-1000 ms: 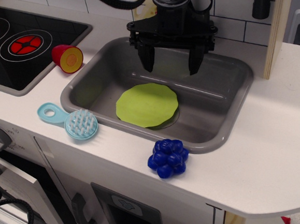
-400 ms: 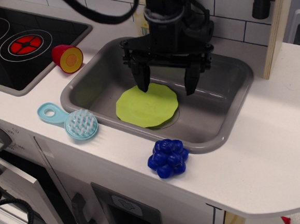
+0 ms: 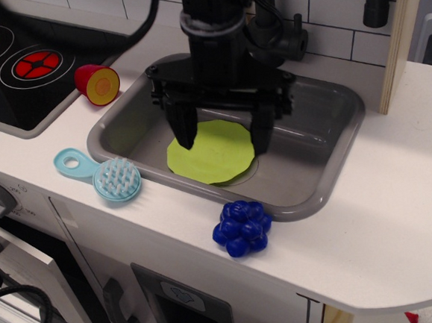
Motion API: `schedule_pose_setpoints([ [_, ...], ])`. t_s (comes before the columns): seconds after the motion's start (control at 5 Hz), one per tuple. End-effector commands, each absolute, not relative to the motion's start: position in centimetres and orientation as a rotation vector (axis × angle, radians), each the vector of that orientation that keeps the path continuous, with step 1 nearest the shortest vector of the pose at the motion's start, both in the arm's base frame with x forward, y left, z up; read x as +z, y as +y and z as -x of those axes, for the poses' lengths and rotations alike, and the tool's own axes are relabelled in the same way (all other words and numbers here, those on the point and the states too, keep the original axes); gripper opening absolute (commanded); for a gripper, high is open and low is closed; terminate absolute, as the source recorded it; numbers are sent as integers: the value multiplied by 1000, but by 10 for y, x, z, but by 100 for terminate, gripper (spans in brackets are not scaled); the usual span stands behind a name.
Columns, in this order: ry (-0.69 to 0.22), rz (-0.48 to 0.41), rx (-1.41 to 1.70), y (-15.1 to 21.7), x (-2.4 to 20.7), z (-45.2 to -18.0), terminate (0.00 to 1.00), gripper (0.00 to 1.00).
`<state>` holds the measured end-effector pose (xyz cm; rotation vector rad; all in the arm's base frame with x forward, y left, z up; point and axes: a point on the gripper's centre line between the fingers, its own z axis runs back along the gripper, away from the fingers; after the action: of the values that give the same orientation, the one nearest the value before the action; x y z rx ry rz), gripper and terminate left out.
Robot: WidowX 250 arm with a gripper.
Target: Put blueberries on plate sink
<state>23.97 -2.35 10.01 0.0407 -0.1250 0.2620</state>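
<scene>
Gripper [image 3: 224,140] hangs mid-frame over the sink [image 3: 333,133], fingers spread wide apart, nothing between them. Left fingertip sits over the left edge of the plate [image 3: 217,155], right one over its right edge. Plate lies flat in the sink bottom, centre of frame.

Blueberries [image 3: 242,227] are on the white counter [image 3: 370,217], lower centre of frame, just below the sink's front rim, not in the sink and not touched by anything. So step in hand, as I judge it: approach + grasp the berries. Not yet done.

How to do it well:
- Come toward the bottom of the frame, past the front rim, w/ enough height so the fingertips don't clip the rim.
- Centre over the clump before descending; it's lumpy and glossy, so an off-centre pinch prob. squirts it sideways.
- Keep the fingers wide on the way down; the opening looks wider than the cluster, so it should straddle ok.
- Close around the middle of the clump, not the top balls.
- Berries sit near the counter's front edge, so a nudge could roll them off. Go straight down, no sideways sweep.

Other stuff is well clear: blue brush [image 3: 106,176] at left by the sink's corner, red-yellow toy piece [image 3: 97,84] upper left beside the stove [image 3: 14,69]. Neither is in the path.
</scene>
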Motion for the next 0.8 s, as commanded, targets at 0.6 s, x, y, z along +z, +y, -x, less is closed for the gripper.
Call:
schedule_pose_setpoints([
  [0.6,-119,-79,288,-55,69,-218,0,100],
])
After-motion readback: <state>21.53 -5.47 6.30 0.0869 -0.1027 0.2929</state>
